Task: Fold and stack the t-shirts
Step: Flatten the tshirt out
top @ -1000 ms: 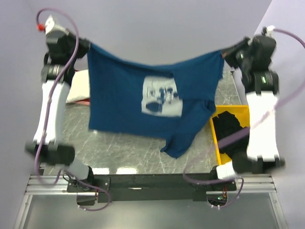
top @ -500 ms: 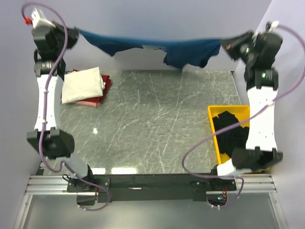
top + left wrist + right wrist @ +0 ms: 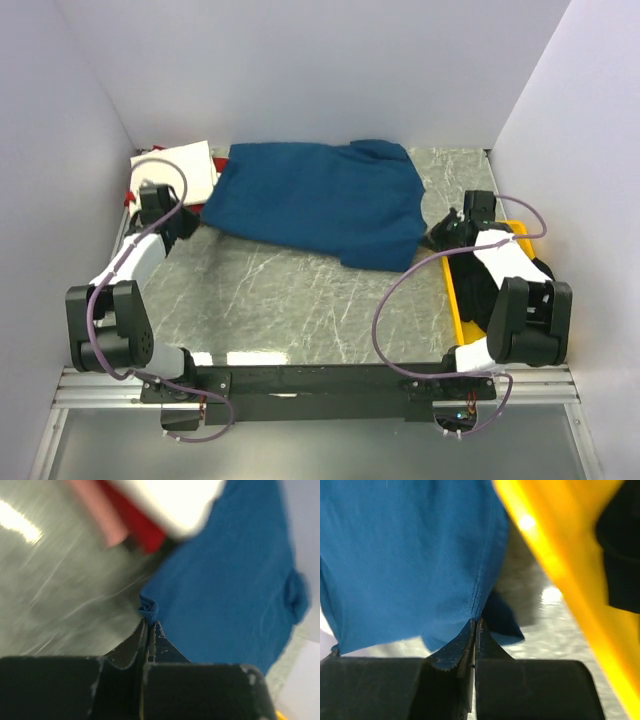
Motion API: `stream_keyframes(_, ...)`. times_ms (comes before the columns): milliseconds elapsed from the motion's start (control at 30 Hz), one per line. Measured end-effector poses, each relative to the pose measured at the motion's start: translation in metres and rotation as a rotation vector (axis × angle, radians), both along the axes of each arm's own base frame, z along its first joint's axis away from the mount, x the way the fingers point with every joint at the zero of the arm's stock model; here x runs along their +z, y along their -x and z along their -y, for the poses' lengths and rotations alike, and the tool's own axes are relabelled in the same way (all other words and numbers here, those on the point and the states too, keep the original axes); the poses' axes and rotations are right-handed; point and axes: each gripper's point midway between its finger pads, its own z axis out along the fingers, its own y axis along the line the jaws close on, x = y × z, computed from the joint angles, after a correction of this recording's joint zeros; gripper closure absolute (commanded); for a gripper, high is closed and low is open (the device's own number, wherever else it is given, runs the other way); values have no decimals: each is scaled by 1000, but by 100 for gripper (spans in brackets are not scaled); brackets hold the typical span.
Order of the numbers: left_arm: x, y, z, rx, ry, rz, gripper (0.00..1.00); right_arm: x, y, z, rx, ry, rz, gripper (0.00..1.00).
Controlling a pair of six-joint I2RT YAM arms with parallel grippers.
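The dark blue t-shirt [image 3: 320,200] lies partly on the table toward the back, its print hidden. My left gripper [image 3: 192,224] is low at the shirt's left corner and shut on a bunched bit of blue cloth [image 3: 148,609]. My right gripper [image 3: 434,238] is shut on the hem at the shirt's right edge [image 3: 479,595]. In the left wrist view the left gripper [image 3: 149,623] pinches the corner; in the right wrist view the right gripper [image 3: 474,622] pinches the seam. A folded cream t-shirt [image 3: 180,165] rests on a red one [image 3: 129,192] at the back left.
The yellow tray [image 3: 452,292] stands at the right edge under my right arm, with a black t-shirt [image 3: 472,280] in it. Its rim [image 3: 555,545] runs close beside the right gripper. White walls close in the back and both sides.
Both arms have come down from holding the blue t-shirt stretched high in the air. The shirt's back part now lies on the table, its front edge still held up at both ends.
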Motion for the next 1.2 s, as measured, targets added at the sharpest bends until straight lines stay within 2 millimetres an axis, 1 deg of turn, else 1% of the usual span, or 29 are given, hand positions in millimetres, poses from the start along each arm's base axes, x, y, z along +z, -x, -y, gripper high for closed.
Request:
stream_keyframes(33,-15,9,0,10,7,-38,99,-9,4,1,4,10,-23,93)
stream_keyframes(100,-31,19,1,27,16,-75,99,-19,8,4,10,31,-46,84)
stream_keyframes(133,-37,22,2,33,20,-86,99,-22,10,5,11,42,-53,73)
stream_keyframes(167,-45,27,2,40,20,-98,99,-24,11,7,8,55,-58,68)
stream_keyframes(200,-51,31,3,45,23,-108,99,-26,10,11,10,75,-56,60)
stream_keyframes(267,-62,39,4,52,27,-127,99,-26,11,14,8,93,-52,55)
stream_keyframes(367,-71,47,7,52,31,-146,99,-22,17,16,4,128,-44,54)
stream_keyframes(433,-69,48,9,47,26,-133,99,-12,22,13,5,161,-8,51)
stream_keyframes(500,-63,46,12,40,24,-106,99,1,32,0,36,201,47,51)
stream_keyframes(567,-55,45,14,32,21,-72,99,12,46,-19,81,221,106,51)
stream_keyframes(600,-51,44,15,30,20,-57,99,16,56,-35,120,222,144,51)
stream_keyframes(633,-47,44,15,28,18,-42,99,15,65,-45,144,222,165,51)
stream_keyframes(700,-43,44,16,26,15,-25,99,5,87,-65,200,221,173,51)
stream_keyframes(767,-40,45,16,27,13,-14,99,-10,102,-74,234,231,146,51)
stream_keyframes(833,-39,46,16,28,12,-10,99,-27,110,-74,237,260,89,51)
stream_keyframes(1000,-40,47,16,28,11,-13,99,-56,107,-58,187,354,-14,52)
stream_keyframes(1100,-40,47,16,27,11,-13,99,-65,103,-47,157,388,-54,52)
stream_keyframes(1200,-40,47,16,26,12,-11,99,-67,94,-41,136,410,-77,52)
